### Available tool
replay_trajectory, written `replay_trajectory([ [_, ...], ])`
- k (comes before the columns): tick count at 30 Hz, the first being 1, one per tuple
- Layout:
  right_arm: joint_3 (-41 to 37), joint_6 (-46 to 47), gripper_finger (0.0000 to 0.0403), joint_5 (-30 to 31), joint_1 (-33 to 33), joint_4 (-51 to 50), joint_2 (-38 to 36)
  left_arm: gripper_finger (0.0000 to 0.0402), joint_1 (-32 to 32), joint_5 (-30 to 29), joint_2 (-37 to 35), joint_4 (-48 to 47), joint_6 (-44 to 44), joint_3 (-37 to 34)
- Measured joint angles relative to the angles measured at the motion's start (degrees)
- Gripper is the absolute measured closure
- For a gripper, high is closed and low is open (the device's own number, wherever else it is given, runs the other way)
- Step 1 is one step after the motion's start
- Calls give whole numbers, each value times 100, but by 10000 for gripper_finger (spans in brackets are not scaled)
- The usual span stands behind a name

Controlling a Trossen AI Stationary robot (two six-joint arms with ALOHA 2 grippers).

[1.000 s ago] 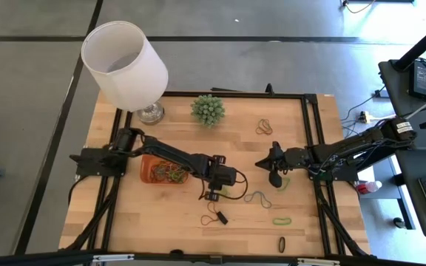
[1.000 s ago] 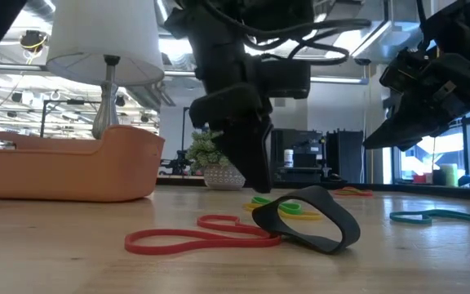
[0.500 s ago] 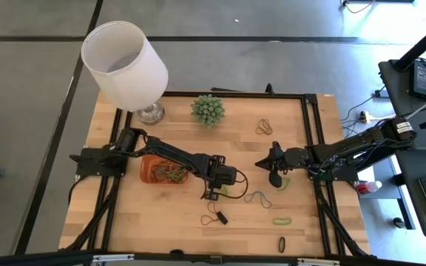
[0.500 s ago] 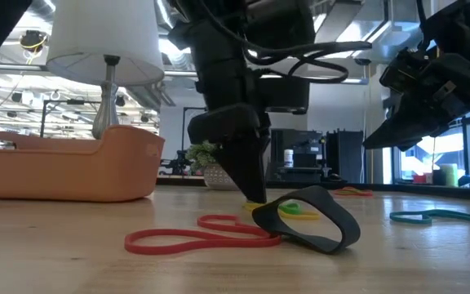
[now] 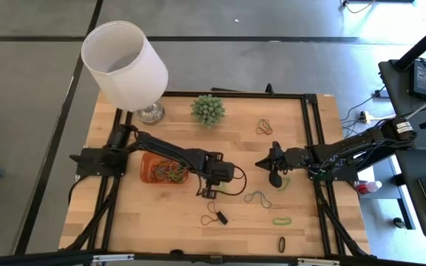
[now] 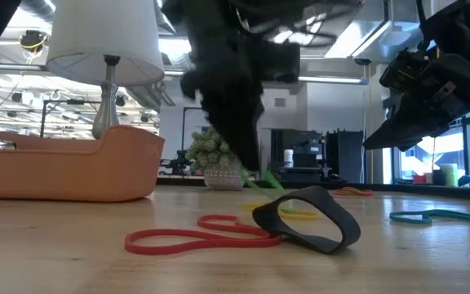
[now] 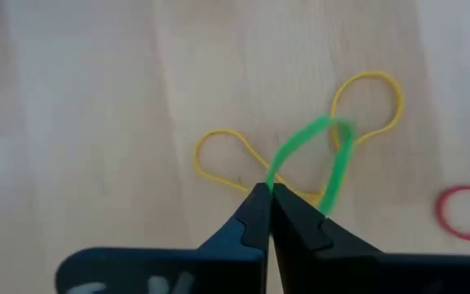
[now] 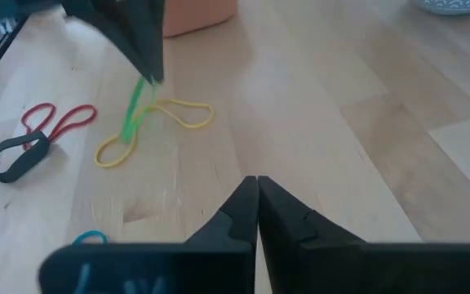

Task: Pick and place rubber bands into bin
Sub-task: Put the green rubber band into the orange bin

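The orange bin (image 5: 161, 170) stands left of centre and holds several rubber bands. My left gripper (image 5: 208, 193) hovers just right of it, pointing steeply down, shut on a green rubber band (image 7: 308, 155). The same green rubber band (image 8: 133, 114) hangs above a yellow rubber band (image 7: 219, 159) that lies flat on the wood. My right gripper (image 8: 257, 184) waits shut and empty a little right of the table's middle. My left gripper pinches one end of the green band's loop (image 7: 274, 178) between its two fingertips, coming from above and pointing steeply down. The band hangs below the fingers as a narrow drawn-out loop (image 8: 137, 102). Its lower end reaches down to the yellow band; whether it touches, I cannot tell.
A red band (image 6: 194, 237) and a wide black band (image 6: 308, 216) lie toward the near edge. A blue-grey band (image 5: 257, 197), a green one (image 5: 282, 220), a black one (image 5: 281, 244) and a brown one (image 5: 263, 127) lie to the right. A lamp (image 5: 124, 63) and a spiky plant (image 5: 208, 109) stand at the back.
My left gripper has risen from the table and gone slightly toward the bin. It has taken hold of the green band, whose held end has come up off the wood. The yellow band has stayed flat where it lay.
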Motion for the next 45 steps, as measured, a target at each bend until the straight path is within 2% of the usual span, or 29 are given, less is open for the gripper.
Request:
replay_trajectory([
  [6,2,-6,387,3,0,-47,0,398,29,83,-829,-293,-210,4],
  [14,4,14,386,18,2,-133,0,398,81,-380,-2050,-1768,-1155,-169],
  [21,4,45,386,36,0,-201,0,398,-52,-1062,-3234,-1944,-2404,-1715],
  [28,4,175,386,38,1,-239,2,398,-71,-1008,-4336,-1805,-3912,-3537],
  [32,4,175,386,41,1,-223,2,398,-70,-689,-4737,-1763,-4414,-4252],
  [37,4,170,386,45,0,-215,2,398,-71,-470,-4874,-1769,-4792,-4758],
  [45,4,169,386,99,1,-215,2,382,-69,-507,-4874,-1770,-5186,-4878],
])
